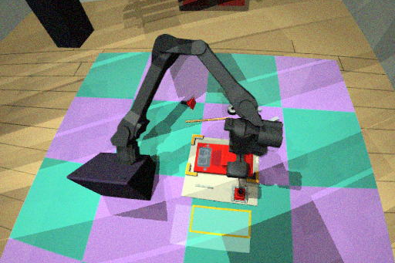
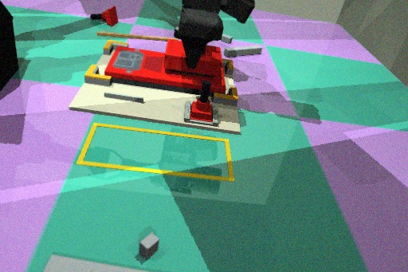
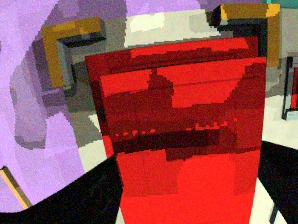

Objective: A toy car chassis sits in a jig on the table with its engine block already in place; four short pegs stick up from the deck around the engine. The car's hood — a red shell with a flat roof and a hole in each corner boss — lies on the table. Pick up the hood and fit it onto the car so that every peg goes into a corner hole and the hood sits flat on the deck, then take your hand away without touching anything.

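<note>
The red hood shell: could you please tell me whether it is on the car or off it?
On the car: the red hood shell rests on the red chassis inside the jig, with the gripper shut on it.

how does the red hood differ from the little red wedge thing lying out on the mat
The hood is a broad flat-roofed shell; the wedge is far smaller, with a dark stub. The hood sits over the car in the jig, clamped by the gripper; the wedge lies loose on the mat, untouched. Both are red.
</note>
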Robot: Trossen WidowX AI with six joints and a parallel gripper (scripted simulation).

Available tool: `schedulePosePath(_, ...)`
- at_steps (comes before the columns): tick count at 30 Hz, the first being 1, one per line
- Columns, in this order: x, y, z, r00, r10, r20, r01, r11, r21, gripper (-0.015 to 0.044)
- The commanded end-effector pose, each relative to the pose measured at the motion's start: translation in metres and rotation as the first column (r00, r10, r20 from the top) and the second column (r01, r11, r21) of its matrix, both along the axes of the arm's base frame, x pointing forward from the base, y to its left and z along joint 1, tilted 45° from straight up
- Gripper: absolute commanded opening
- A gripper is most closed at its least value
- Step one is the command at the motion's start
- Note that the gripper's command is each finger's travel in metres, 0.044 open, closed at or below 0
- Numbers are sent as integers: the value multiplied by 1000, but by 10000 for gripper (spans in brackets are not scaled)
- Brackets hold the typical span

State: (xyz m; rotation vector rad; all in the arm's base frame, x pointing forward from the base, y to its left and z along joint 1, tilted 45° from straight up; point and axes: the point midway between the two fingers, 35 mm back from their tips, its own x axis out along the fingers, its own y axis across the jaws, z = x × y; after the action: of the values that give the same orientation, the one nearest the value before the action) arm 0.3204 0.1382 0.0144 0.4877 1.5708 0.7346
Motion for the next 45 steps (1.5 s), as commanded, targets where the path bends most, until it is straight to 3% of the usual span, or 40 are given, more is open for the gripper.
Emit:
schedulePosePath(1,0,1,-1,1000,-3,-3,3,1000,2,0)
schedulePosePath(21,-1,4,-5,1000,1,0,-1,1000,0,0)
schedulePosePath(38,-1,5,-5,1000,1,0,-1,1000,0,440)
schedulePosePath(45,6,-21,20,1000,-1,3,1,1000,-2,440)
